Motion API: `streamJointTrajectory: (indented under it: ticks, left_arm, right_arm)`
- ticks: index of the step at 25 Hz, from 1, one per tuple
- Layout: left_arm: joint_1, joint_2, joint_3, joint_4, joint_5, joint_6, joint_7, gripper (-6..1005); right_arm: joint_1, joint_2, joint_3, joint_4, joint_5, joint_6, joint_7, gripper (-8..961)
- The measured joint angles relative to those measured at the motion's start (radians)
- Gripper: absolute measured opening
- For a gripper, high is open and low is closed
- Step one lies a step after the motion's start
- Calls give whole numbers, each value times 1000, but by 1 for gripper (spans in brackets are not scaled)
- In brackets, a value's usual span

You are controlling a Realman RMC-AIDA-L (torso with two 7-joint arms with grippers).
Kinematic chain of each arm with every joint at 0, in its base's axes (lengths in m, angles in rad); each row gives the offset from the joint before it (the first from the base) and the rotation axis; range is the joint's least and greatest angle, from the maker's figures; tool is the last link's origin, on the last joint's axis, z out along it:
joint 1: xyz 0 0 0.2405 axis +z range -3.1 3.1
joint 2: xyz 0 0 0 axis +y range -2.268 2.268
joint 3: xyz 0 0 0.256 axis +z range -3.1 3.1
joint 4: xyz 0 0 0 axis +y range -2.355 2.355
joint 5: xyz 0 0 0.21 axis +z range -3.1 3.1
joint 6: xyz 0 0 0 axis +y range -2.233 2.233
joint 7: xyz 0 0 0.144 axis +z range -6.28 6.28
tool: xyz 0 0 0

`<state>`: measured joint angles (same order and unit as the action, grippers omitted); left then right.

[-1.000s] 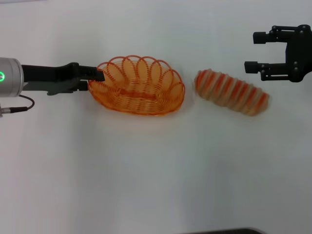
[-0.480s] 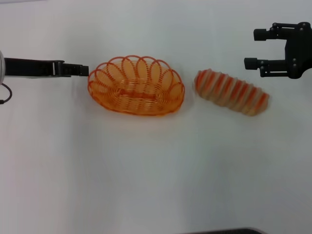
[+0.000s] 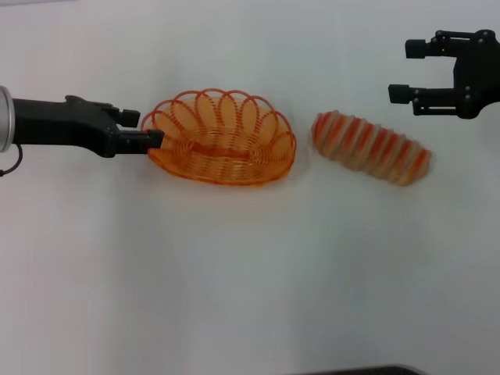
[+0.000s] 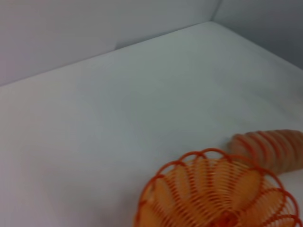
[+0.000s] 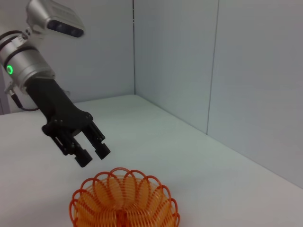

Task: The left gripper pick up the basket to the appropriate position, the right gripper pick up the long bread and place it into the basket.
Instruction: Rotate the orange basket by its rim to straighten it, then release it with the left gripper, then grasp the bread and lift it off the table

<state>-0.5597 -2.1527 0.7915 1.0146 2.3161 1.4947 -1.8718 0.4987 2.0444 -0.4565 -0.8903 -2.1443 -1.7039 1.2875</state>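
While both grippers gape empty, looped orange wire basket (image 3: 220, 137), striped oblong loaf (image 3: 372, 147).

L claw (image 3: 141, 129) fingers apart, arm reaching in slanted downward; R claw (image 3: 414, 72) spread wide, held high.
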Motion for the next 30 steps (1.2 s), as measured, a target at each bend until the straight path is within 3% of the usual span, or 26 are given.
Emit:
streamJointTrajectory:
  ticks: [10,13,19,26,30]
  left_arm:
    - [23,-3,-5,121,-21,226,103,593]
    - [54,-9,-6,154,-36,248,161,594]
    - [94,-8,-52,153,-90,286,263,596]
    - [97,-5,-99,104,-148,368,324,595]
    - [97,-4,-101,80,-144,378,329,595]
  right_arm:
    - [-11,14,13,13,65,65,24,776]
    - [-7,27,14,19,67,116,78,776]
    - [2,29,11,18,67,127,155,776]
    - [16,18,-5,13,59,135,285,776]
    - [16,-10,-83,9,56,132,378,776]
